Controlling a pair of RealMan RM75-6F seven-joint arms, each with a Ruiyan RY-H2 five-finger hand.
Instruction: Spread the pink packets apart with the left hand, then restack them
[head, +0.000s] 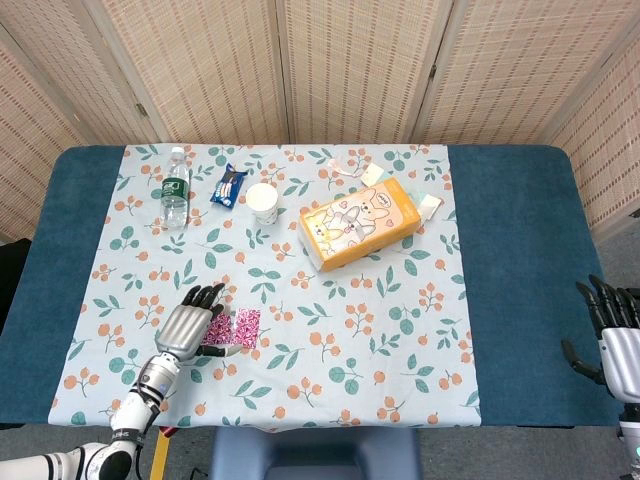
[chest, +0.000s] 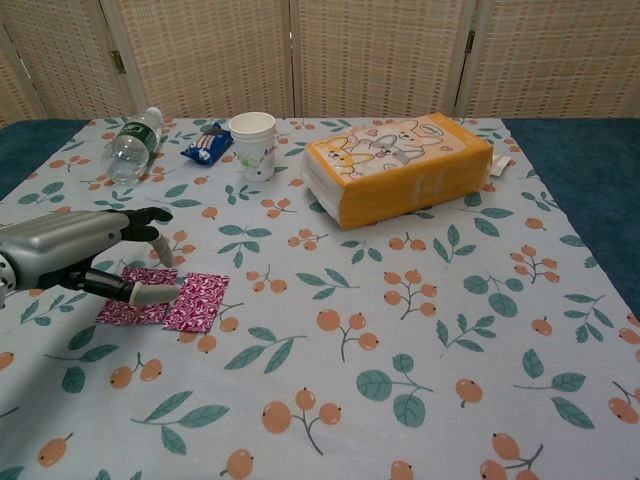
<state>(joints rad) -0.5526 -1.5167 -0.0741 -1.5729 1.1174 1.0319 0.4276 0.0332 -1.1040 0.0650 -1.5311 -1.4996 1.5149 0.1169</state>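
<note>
I count two pink packets (chest: 168, 302) on the near-left part of the floral tablecloth (chest: 400, 300), lying flat side by side with edges touching or slightly overlapping; I cannot tell which. In the chest view the right one shows whole, while the left one is partly covered by my left hand (chest: 75, 258). In the head view the same pink packets (head: 236, 329) peek out to the right of the left hand (head: 185, 324), and only the right one is plain there.

My left hand hangs palm-down over the left packet, fingers loosely curled and a little apart, the thumb reaching out over the seam between the two. It grips nothing that I can see; whether a fingertip touches the packet is hard to judge.

My right hand (head: 612, 335) shows only in the head view, at the far right edge beyond the blue table (head: 520, 260), fingers upright and spread, holding nothing, partly cut off by the frame.

Farther back I count one orange tissue pack (chest: 398, 166), one white paper cup (chest: 252, 144), one blue snack wrapper (chest: 207, 143) and one water bottle (chest: 130, 143) lying on its side. Some small pale items behind the tissue pack are too small to make out.
</note>
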